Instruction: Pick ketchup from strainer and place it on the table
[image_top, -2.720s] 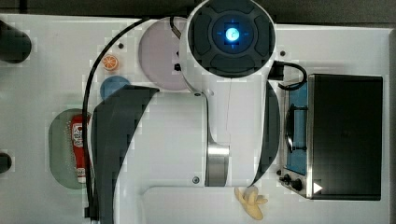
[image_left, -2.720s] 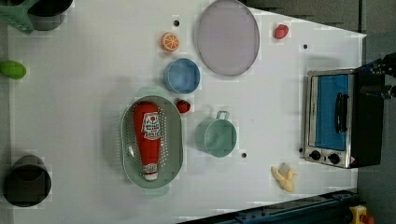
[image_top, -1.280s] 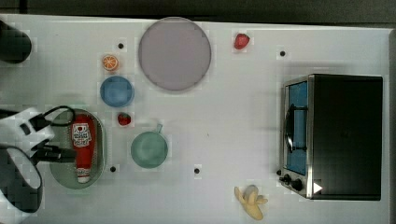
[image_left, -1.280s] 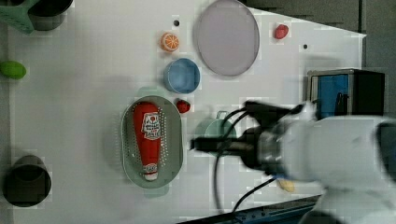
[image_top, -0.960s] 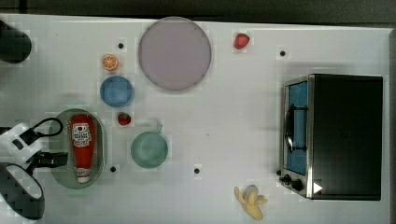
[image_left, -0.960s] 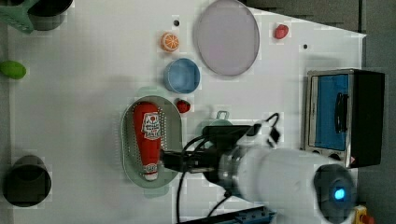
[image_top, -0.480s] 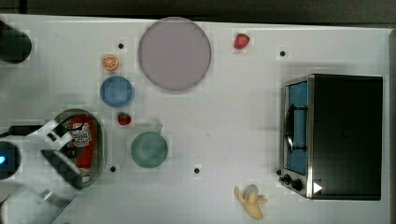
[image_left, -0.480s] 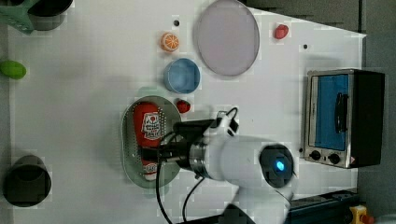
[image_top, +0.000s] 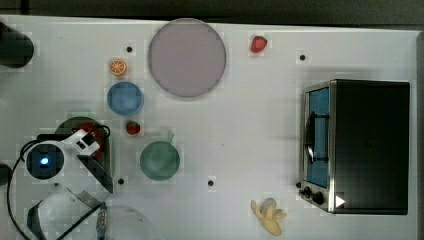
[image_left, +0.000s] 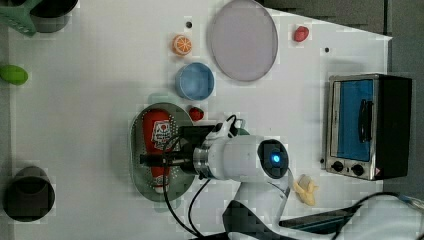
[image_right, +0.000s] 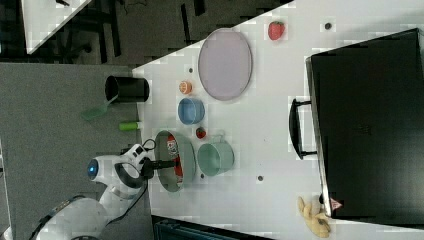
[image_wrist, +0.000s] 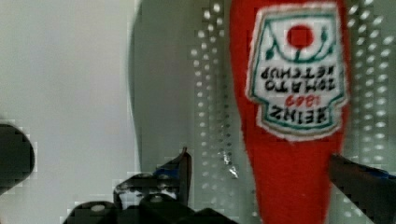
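— So where is the ketchup (image_wrist: 292, 112) at this point?

— Lying flat in the strainer (image_left: 142, 167), label up, with the gripper (image_wrist: 261, 175) low over it. In the wrist view the two fingers (image_wrist: 180, 168) stand apart, one on each side of the bottle's narrowing part, with nothing pinched between them yet.

— What would make the grab go well?

— Probably closing across the narrow red part below the label, where the fingers already straddle it (the body looks soft, so a hard squeeze could deform it). The near finger sits between the bottle and the strainer wall, so the arm should go straight down, not sideways.

— And beyond the strainer?

— In the left view a strawberry (image_left: 196, 114) and a blue bowl (image_left: 194, 81) lie just beside the strainer, with a green cup (image_top: 159, 160) close by in the top view. Bare table (image_left: 90, 75) on the left view's left looks like the safer place to set it down.
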